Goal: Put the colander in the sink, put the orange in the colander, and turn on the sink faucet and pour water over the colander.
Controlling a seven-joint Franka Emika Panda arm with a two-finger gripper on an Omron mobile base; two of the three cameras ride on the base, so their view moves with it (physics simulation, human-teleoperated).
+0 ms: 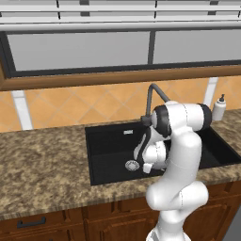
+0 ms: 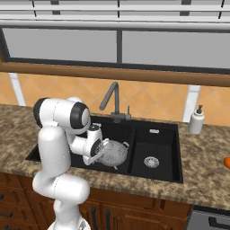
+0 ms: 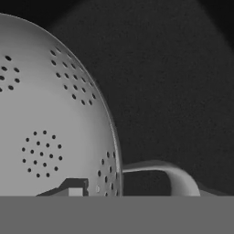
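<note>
The grey metal colander [image 2: 115, 152] hangs tilted on its side in the large basin of the black sink [image 2: 155, 137], low over the floor. My gripper [image 2: 99, 150] is shut on its rim. Close up, the colander [image 3: 45, 128] shows its holed inner wall and one side handle [image 3: 176, 171], with one dark fingertip [image 3: 75, 188] pressed against the inside near the rim; the other finger is hidden behind the wall. The dark gooseneck sink faucet [image 2: 112, 96] stands behind the basin with no water running. The orange [image 2: 227, 162] lies on the counter at the far right edge.
A white soap dispenser [image 2: 196, 120] stands on the granite counter to the right of the smaller basin. Round silver drains [image 1: 132, 165] [image 2: 151, 161] sit in the basin floors. A window sill runs above the tiled backsplash, and wooden cabinets lie below the counter.
</note>
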